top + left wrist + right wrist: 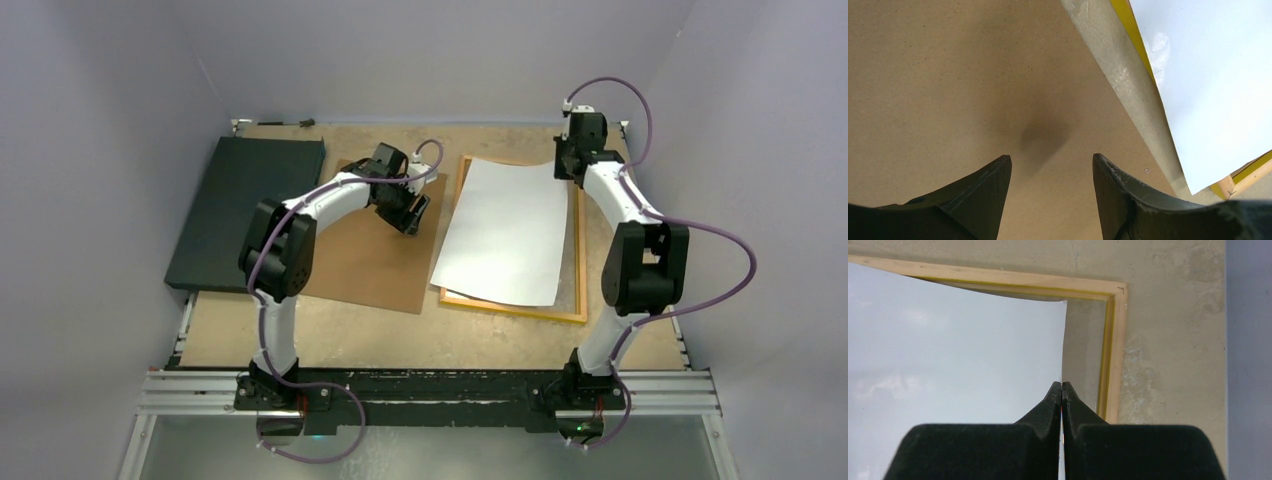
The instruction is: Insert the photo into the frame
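Observation:
The photo (510, 230) lies white back up, slightly askew, over the yellow-orange frame (520, 309) at the table's middle right. Its far right corner is lifted, and my right gripper (566, 160) is shut on that edge. In the right wrist view the closed gripper (1062, 385) pinches the sheet's edge (948, 340), just inside the frame's wood-toned corner (1115, 340). My left gripper (410, 215) hangs open over the brown backing board (370, 260), with nothing between its fingers. The left wrist view shows the gripper (1052, 160) above the board (948, 75), with the photo (1218, 75) and frame edge (1128, 25) to the right.
A dark flat slab (245, 210) lies at the table's left, beside the brown board. A narrow strip of bare tabletop (1128, 90) separates the board from the frame. Grey walls close in the table on three sides.

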Tool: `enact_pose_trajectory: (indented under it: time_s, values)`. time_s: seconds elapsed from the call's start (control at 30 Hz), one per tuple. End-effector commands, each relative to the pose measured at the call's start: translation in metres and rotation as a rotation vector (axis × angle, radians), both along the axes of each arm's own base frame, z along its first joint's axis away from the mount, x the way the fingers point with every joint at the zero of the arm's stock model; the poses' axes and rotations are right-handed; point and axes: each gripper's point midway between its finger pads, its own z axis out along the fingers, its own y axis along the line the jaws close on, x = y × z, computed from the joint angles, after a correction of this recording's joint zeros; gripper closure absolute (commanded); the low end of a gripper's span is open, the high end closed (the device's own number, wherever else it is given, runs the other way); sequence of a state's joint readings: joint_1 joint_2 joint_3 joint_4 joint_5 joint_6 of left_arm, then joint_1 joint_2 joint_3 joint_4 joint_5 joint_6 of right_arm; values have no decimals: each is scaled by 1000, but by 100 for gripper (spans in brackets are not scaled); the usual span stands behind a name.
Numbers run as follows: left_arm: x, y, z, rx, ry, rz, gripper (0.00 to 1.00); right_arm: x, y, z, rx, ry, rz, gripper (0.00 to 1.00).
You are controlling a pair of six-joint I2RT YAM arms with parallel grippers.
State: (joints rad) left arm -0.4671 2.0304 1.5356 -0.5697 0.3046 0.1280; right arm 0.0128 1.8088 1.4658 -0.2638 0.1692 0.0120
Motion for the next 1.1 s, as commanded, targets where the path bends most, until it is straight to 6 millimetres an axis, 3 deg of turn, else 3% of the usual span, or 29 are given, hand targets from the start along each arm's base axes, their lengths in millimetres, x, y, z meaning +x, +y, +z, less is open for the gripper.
enact_pose_trajectory:
  time_s: [0.0,0.1,0.27,0.47,0.67,0.87,1.07]
  values:
    - [10,-11,8,-41,-32,-30,41,-5,-14,22,-88,-47,-3,100]
    - [8,-12,5,-41,-24,-36,43,-8,-16,22,-106,-40,4,100]
    - [7,-12,2,-33,-24,-40,43,-18,-29,38,-189,-79,-2,100]
    - [5,-14,3,-33,-20,-42,44,-23,-24,39,-191,-85,44,100]
    - [2,-12,4,-27,-21,-38,45,-7,-25,39,-204,-86,53,100]
    - [1,-11,4,-26,-23,-32,45,16,-10,46,-202,-117,171,100]
    - [-6,-19,-1,-23,-13,-51,46,26,14,55,-215,-165,306,100]
